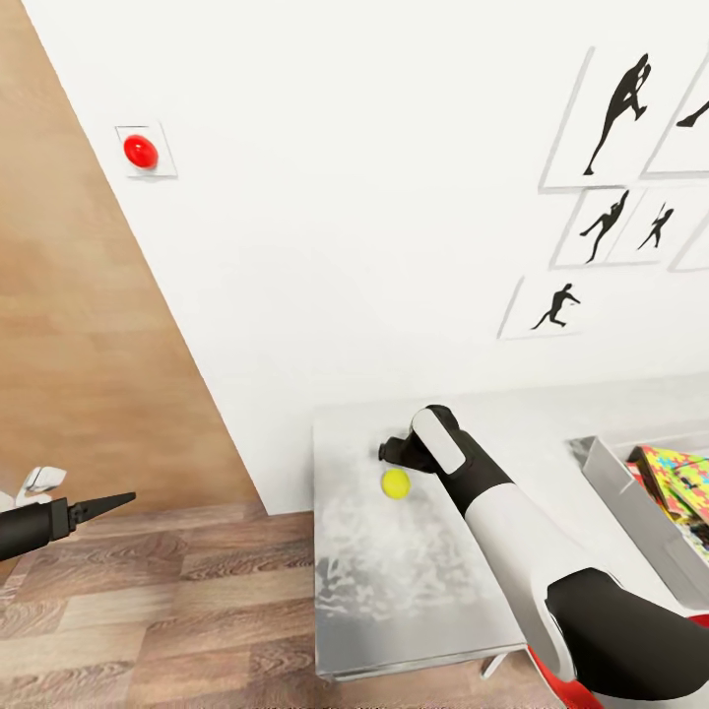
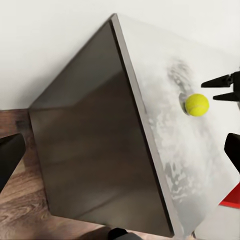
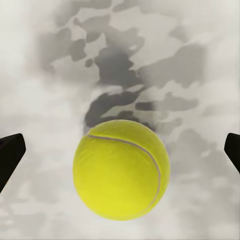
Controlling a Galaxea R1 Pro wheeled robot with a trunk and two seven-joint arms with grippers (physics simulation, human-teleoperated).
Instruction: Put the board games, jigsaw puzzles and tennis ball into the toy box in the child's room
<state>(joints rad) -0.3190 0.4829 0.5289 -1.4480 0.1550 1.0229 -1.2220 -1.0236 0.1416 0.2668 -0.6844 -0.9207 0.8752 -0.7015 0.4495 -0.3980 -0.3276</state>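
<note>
The yellow-green tennis ball (image 1: 396,483) (image 2: 197,104) (image 3: 120,170) rests on the pale mottled top of the table (image 1: 414,591), near its far left corner. My right gripper (image 1: 391,452) (image 2: 214,88) (image 3: 120,150) hovers open just above and behind the ball, one finger on each side and neither touching it. The toy box (image 1: 606,473) stands at the table's right end with colourful flat toys (image 1: 679,483) inside. My left gripper (image 1: 118,502) (image 2: 120,152) hangs open and empty over the floor, left of the table.
The white wall runs right behind the table and carries a red knob (image 1: 140,151) and black silhouette prints (image 1: 611,108). A wooden wardrobe door (image 1: 89,345) fills the left. The table's dark side (image 2: 95,145) faces my left arm. A red chair (image 1: 551,679) is under my right arm.
</note>
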